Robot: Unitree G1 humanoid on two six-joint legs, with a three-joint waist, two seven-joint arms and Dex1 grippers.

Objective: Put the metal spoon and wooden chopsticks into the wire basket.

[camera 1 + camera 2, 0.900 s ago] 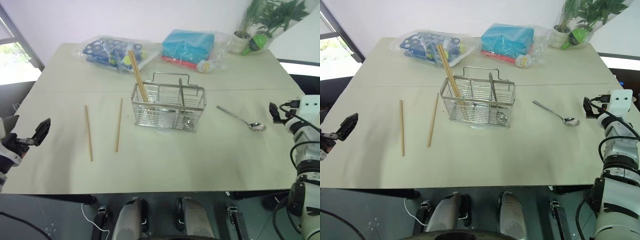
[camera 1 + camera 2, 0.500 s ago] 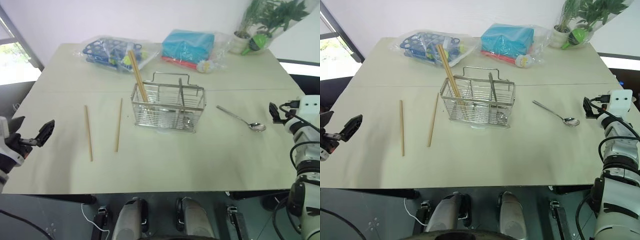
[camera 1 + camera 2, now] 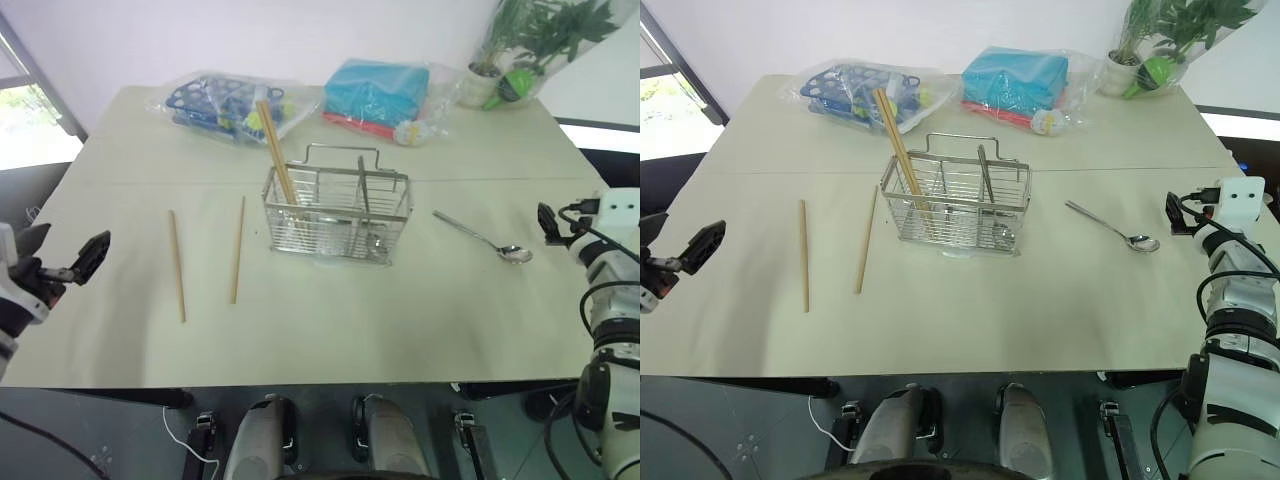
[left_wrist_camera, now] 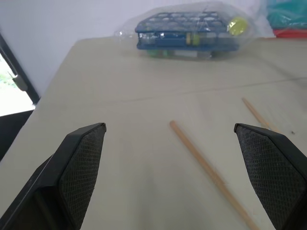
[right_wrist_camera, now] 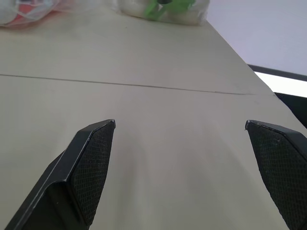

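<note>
Left tool (image 3: 62,256), spread wide and empty, has edged toward the loose wooden chopsticks (image 3: 177,265); right tool (image 5: 184,158) equally splayed.

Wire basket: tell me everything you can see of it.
The wire basket is a small rectangular caddy of shiny silver mesh with inner dividers and a wire loop handle on top. It stands upright mid-table. Two wooden chopsticks lean out of its left end and a metal utensil stands in a middle compartment. No gripper touches it.
</note>
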